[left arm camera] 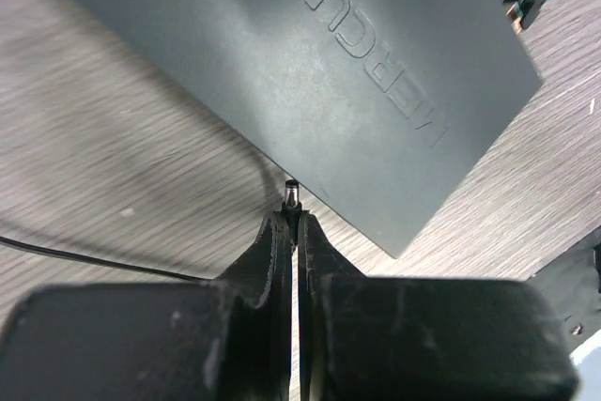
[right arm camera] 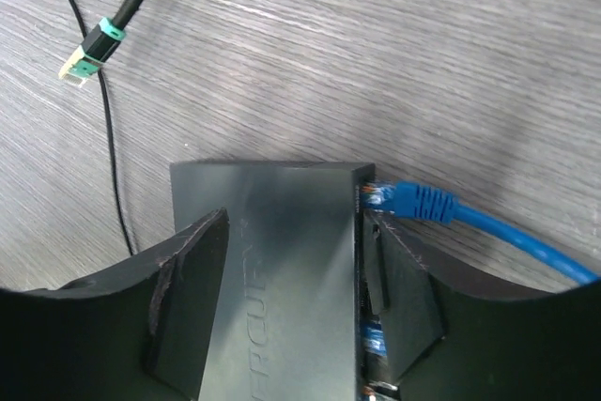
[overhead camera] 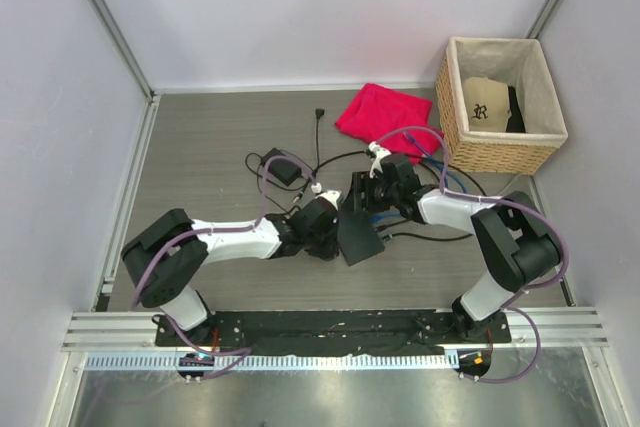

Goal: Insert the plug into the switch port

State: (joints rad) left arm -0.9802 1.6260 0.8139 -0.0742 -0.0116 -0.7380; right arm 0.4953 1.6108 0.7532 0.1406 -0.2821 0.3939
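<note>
The switch (overhead camera: 360, 235) is a flat dark grey box lying between the two arms, its embossed top filling the left wrist view (left arm camera: 376, 63). My left gripper (left arm camera: 298, 227) is shut on the plug (left arm camera: 292, 196), a small black barrel with a metal tip. That tip points at the switch's near edge, almost touching it. My right gripper (right arm camera: 293, 232) straddles the switch (right arm camera: 282, 269), with one finger (right arm camera: 192, 269) on its left edge and the other on the socket edge. A blue network cable (right arm camera: 423, 202) is plugged in beside that finger.
A wicker basket (overhead camera: 500, 107) stands at the back right with a red cloth (overhead camera: 383, 112) beside it. A black power brick (overhead camera: 283, 169) and thin black cords lie behind the left arm. A loose green-banded connector (right arm camera: 89, 55) lies on the table.
</note>
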